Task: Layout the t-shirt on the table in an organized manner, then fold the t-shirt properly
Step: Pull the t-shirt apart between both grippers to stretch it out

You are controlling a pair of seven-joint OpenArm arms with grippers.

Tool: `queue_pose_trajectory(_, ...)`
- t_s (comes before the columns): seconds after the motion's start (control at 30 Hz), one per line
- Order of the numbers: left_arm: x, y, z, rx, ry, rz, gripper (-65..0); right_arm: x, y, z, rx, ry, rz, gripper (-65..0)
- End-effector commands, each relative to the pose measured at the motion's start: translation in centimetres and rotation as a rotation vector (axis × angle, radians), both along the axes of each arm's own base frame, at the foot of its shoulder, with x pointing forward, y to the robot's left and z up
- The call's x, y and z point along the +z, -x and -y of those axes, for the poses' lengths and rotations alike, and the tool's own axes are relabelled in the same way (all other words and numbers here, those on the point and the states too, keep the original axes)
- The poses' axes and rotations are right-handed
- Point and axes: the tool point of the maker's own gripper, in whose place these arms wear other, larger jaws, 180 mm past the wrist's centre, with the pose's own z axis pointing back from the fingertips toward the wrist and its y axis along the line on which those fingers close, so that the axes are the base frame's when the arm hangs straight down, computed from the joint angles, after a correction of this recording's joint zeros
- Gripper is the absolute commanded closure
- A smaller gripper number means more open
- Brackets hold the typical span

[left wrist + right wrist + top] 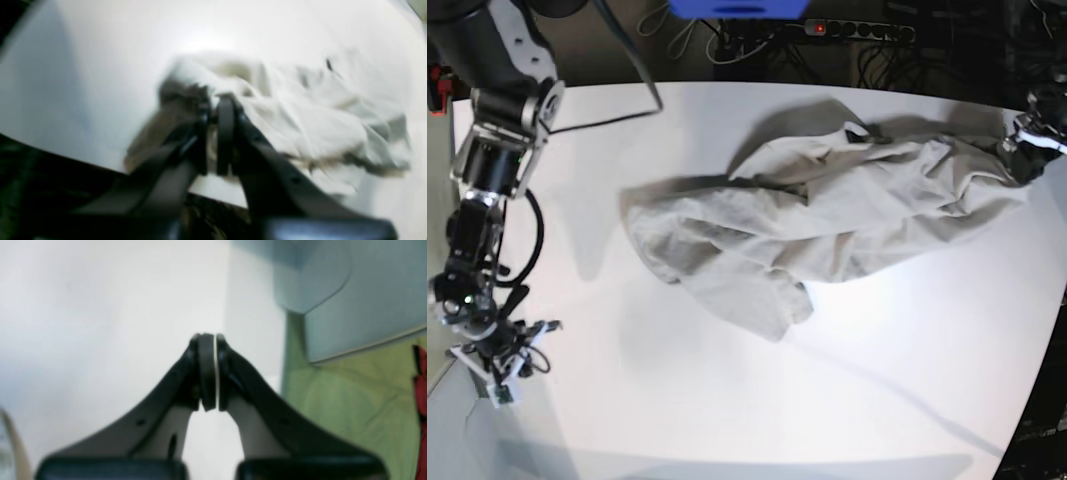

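Observation:
The beige t-shirt (827, 210) lies crumpled and stretched across the white table (727, 400), running from the middle left to the far right edge. My left gripper (1019, 158) is at that right edge, shut on the shirt's end. The blurred left wrist view shows the left gripper (214, 101) with cloth pinched between its pads, and the rest of the t-shirt (300, 113) trails away over the table (100, 50). My right gripper (505, 385) hangs at the table's near left edge, well away from the shirt. In the right wrist view the right gripper (216, 339) is shut on nothing above the bare table (100, 323).
A blue object (737, 8), a power strip (857, 30) and cables lie behind the table's far edge. Green floor (350, 400) and a red thing (421, 386) show beyond the table edge in the right wrist view. The table's front half (847, 400) carries no objects.

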Motion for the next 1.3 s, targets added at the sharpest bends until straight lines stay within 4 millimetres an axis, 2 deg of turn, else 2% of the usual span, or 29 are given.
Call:
queue_pose_trajectory(0.0,1.0,-0.5,0.1,-0.005,0.0,0.038,-0.3,3.4,-0.8,-1.2,0.022,-0.007,0.112,-0.1)
queue_pose_trajectory(0.17,0.4,-0.3,0.7,-0.01,0.017,0.028,-0.3,2.8,2.4,-7.6,0.096,-0.033,0.128,-1.0)
queue_pose_trajectory(0.3,0.4,-0.3,0.7,-0.01,0.018,0.026,-0.3,1.0,3.2,-12.0,0.177,-0.026,0.044,-12.0)
queue_pose_trajectory(0.4,0.4,-0.2,0.7,-0.01,0.018,0.025,-0.3,0.7,3.2,-14.7,0.247,0.011,0.001,-22.3)
queue_pose_trajectory(0.5,0.1,-0.1,0.9,0.001,0.035,0.028,-0.3,-1.1,2.9,-18.6,0.36,0.072,-0.092,-30.1)
queue_pose_trajectory(0.57,-0.1,0.0,1.1,0.008,0.045,0.027,-0.3,-3.1,2.5,-20.2,0.413,0.093,-0.168,-31.8)
queue_pose_trajectory(0.67,-0.3,0.1,1.3,0.016,0.056,0.027,-0.3,-4.9,1.3,-22.3,0.445,0.054,-0.239,-32.1)
queue_pose_trajectory(0.8,-0.3,0.2,1.3,0.016,0.056,0.025,-0.3,-6.3,0.2,-23.6,0.466,0.015,-0.287,-32.1)
queue_pose_trajectory(0.9,-0.3,0.2,1.2,0.02,0.055,0.027,-0.3,-7.0,0.1,-25.4,0.494,-0.028,-0.299,-32.1)
queue_pose_trajectory(1.27,-0.3,0.3,1.1,0.022,0.054,0.026,-0.3,-10.4,0.8,-26.5,0.52,-0.117,-0.336,-31.9)
